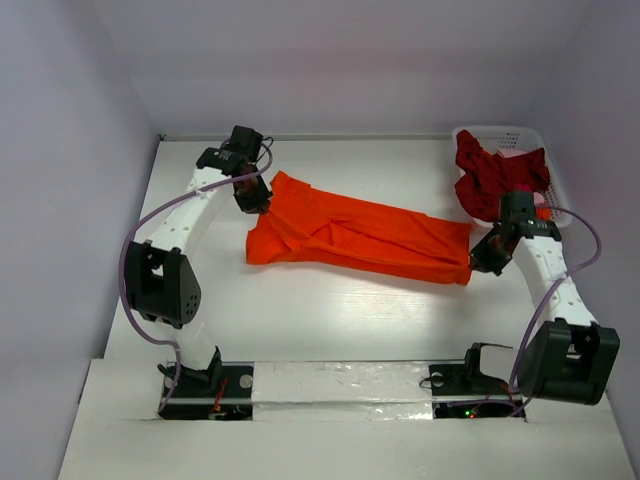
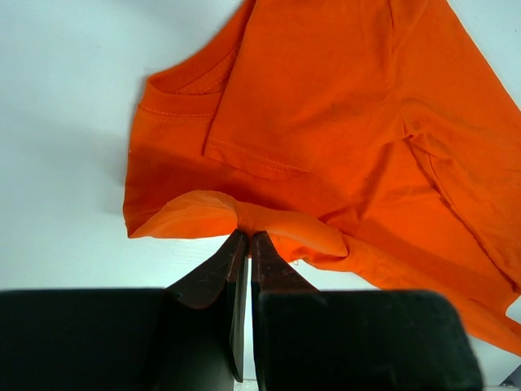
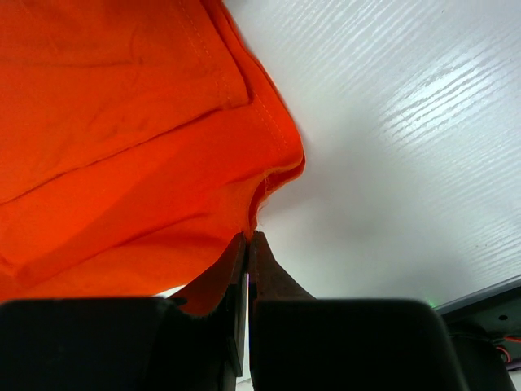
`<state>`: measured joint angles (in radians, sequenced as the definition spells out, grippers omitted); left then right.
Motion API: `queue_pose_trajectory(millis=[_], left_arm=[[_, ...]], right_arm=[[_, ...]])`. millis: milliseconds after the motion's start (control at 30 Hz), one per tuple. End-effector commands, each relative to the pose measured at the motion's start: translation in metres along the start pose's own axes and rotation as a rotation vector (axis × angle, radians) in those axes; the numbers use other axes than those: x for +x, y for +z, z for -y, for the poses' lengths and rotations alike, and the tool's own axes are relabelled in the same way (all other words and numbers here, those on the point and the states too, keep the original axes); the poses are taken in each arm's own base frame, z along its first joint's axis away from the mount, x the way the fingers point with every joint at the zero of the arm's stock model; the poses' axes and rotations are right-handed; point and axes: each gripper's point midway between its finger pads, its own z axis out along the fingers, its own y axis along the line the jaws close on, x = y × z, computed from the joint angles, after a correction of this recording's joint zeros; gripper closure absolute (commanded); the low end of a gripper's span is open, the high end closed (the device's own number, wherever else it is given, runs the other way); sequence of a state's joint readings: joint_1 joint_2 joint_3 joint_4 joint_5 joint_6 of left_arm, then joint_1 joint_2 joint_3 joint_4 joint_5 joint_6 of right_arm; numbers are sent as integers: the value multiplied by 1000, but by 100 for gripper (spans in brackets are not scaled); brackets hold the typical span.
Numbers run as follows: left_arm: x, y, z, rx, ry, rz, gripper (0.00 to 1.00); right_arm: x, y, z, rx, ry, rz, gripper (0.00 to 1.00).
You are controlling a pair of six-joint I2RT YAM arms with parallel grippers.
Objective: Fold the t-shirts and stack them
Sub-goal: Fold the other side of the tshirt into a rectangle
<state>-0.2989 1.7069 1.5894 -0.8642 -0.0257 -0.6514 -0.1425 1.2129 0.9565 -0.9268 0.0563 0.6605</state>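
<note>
At table [image 1: 330, 320] centre, the orange t-shirt [image 1: 360, 235] lies stretched between the arms. Its collar end is pinched by the left gripper [image 2: 247, 238], and a hem corner by the right gripper [image 3: 247, 236]. First fold appears in hand; next, both edges should travel across together. The crimson t-shirt [image 1: 495, 175] sits in the basket [image 1: 500, 132].

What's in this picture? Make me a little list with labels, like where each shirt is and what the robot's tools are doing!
orange shirt: stretched long across the table, pinched at both ends
red shirt: bunched up in the white basket, far right corner
left tool: shut on the orange shirt's edge near the collar
right tool: shut on a corner at the orange shirt's other end
stack: not started
</note>
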Motion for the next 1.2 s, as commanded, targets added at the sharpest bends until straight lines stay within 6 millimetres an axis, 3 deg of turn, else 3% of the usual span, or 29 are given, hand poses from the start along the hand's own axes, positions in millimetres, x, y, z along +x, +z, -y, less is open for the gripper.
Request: queue_pose_trajectory(millis=[0, 800, 1167], left_arm=[[-16, -11, 4, 23, -6, 41, 100], [-28, 1, 17, 35, -5, 39, 100], [-30, 21, 15, 16, -7, 23, 100]], right_arm=[[-24, -2, -11, -13, -27, 79, 100], [-41, 27, -23, 19, -68, 58, 100], [-48, 38, -29, 33, -77, 47, 100]])
